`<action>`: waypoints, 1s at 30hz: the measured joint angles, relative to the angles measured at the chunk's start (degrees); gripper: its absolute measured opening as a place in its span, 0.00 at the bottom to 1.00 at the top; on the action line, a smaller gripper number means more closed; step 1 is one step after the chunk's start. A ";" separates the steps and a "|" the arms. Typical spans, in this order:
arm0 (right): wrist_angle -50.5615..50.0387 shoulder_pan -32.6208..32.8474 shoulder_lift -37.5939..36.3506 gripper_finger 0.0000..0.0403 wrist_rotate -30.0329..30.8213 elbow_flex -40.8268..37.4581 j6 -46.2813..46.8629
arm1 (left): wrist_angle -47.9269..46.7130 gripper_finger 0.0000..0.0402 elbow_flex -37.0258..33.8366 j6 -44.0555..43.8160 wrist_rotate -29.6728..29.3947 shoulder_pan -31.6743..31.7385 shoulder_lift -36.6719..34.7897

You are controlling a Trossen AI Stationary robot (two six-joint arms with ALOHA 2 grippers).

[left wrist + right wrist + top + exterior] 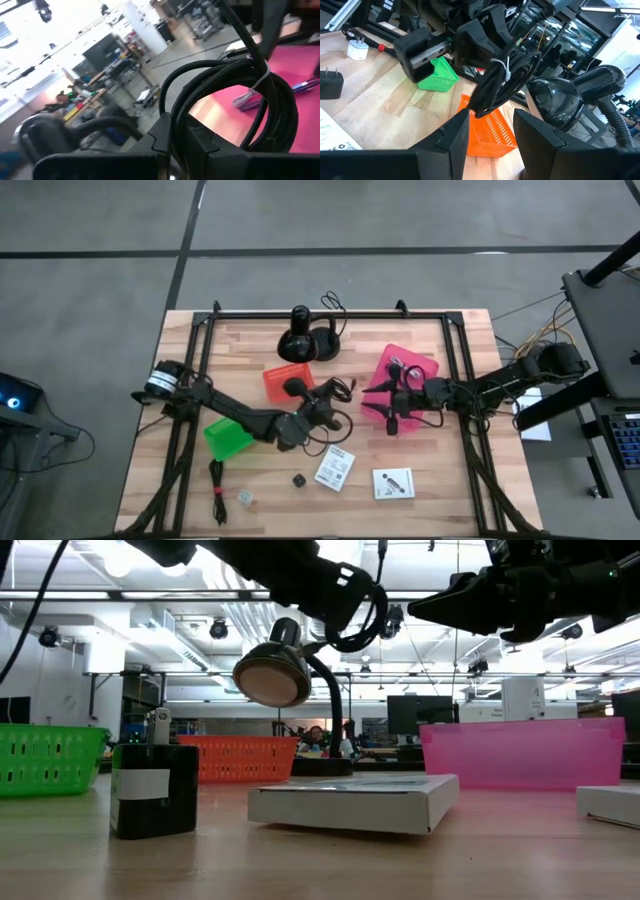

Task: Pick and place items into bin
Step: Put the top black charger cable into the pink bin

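My left gripper [322,402] is shut on the black coiled cable [340,390], held in the air between the orange bin [288,380] and the pink bin [425,365]. A grey tie [254,89] binds the coil. My right gripper [492,135] stands open over the pink bin's near-left part, pointing toward the cable, with nothing between its fingers. Two white printed cards [335,467] [393,482] and a tiny black cube [299,479] lie flat near the front edge. A bundled black cable with a red tie and a small white plug adapter lie at the front left. My left gripper pinches the coil's bundled strands [175,112] between its two fingers [200,142]. The fingers run about level, pointing toward the table's right side and the pink bin. The coil [502,82] is lifted clear of the table and slants down from the fingers.
A green bin [228,437] stands at the left, beside my left arm. The black round-based stand [305,338] with its cord is at the far middle. A black frame [455,380] runs along the table's edges. Bare wood lies between the cards and the bins.
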 joint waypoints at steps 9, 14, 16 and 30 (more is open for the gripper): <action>-0.02 0.00 0.00 0.35 0.00 0.00 0.00 | 0.65 0.03 0.00 -3.19 5.69 1.16 0.00; -0.02 0.00 0.00 0.35 0.00 0.00 0.00 | 1.38 0.03 0.00 -3.19 5.68 1.93 0.00; -0.01 0.00 0.00 0.35 0.00 0.00 0.01 | 2.19 0.03 0.00 -3.17 5.63 2.27 0.56; 0.93 -0.02 0.00 0.35 0.24 0.00 0.90 | 29.39 0.03 0.50 15.70 6.34 3.07 9.40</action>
